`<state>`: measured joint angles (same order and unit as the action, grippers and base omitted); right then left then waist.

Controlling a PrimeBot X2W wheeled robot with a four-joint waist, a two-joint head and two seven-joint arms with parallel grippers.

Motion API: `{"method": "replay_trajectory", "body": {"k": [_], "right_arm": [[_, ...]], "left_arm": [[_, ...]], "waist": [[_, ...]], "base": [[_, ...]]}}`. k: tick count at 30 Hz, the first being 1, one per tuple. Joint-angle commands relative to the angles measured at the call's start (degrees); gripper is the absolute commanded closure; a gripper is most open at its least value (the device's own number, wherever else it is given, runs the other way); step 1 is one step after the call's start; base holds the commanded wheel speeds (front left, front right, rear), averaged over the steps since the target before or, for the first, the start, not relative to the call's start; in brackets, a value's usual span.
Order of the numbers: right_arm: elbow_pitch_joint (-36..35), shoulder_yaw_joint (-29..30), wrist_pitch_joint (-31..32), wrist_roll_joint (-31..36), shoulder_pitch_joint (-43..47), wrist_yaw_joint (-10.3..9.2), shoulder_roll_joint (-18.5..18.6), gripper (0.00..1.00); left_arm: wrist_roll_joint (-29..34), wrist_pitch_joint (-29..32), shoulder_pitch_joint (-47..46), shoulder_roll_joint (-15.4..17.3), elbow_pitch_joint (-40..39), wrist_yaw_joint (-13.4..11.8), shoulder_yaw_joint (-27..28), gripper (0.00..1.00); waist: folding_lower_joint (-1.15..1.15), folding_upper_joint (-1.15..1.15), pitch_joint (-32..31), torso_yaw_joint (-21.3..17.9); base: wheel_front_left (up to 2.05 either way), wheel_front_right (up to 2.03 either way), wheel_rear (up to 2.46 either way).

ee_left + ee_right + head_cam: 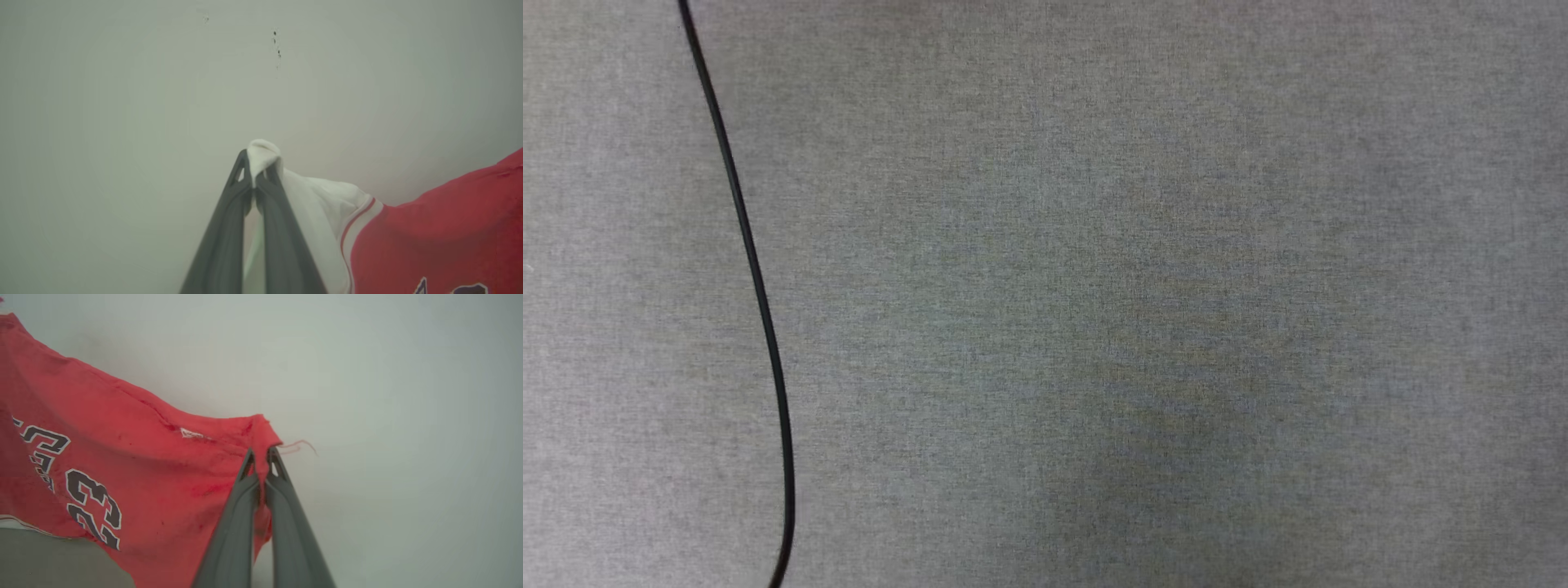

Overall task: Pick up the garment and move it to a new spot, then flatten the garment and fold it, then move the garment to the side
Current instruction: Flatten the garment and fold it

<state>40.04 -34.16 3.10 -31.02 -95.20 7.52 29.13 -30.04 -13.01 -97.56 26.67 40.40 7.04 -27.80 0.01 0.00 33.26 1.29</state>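
Observation:
The garment, a red jersey with white sleeves and black-and-white lettering, hangs stretched between my two grippers. In the left wrist view my left gripper (256,161) is shut on a bunched white sleeve tip, and the garment (441,228) spreads away to the right with striped trim beside the sleeve. My right gripper (261,455) is shut on a red hem corner in the right wrist view, where the garment (135,473) falls to the left with the number 23 showing. A loose red thread trails from that corner.
The head view looks down on a grey fabric surface (1143,310) with a thin black cable (756,278) running from the top left down to the bottom edge. A pale plain wall (122,102) with a few dark specks stands behind the left gripper.

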Motion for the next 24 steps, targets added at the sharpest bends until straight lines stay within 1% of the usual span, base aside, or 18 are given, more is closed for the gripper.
{"method": "replay_trajectory", "body": {"k": [1,8,12,17,24], "right_arm": [[0.40,-0.27,-0.79,-0.88,1.25,-0.07,-0.36,1.00],[1.27,-6.45,-4.32,-6.25,9.92,-0.07,-0.75,1.00],[0.38,-9.22,-6.03,-9.65,15.25,-0.07,0.06,1.00],[-2.43,-12.84,-7.73,-13.14,23.34,-0.07,2.33,1.00],[-6.73,-17.33,-9.72,-17.09,35.49,-0.07,5.60,1.00]], "left_arm": [[-0.28,-0.50,1.43,0.13,0.07,0.07,-0.24,1.00],[-2.86,-1.84,13.79,0.36,-2.35,0.26,-0.93,1.00],[-4.57,-2.09,22.42,0.21,-5.24,-0.04,-0.34,1.00],[-5.34,-2.24,35.10,0.63,-10.97,-2.26,-0.23,1.00],[-7.47,-2.24,53.66,1.24,-19.84,-6.78,0.28,1.00]], "waist": [[-0.01,0.00,-0.19,0.02],[-0.01,0.00,-2.36,0.04],[-0.01,0.00,-4.27,0.19],[-0.01,0.00,-7.55,0.71],[-0.01,0.00,-12.94,1.35]], "base": [[0.00,0.00,0.00],[0.00,0.00,0.00],[0.00,0.00,0.00],[0.00,0.00,0.00],[0.00,0.00,0.00]]}}
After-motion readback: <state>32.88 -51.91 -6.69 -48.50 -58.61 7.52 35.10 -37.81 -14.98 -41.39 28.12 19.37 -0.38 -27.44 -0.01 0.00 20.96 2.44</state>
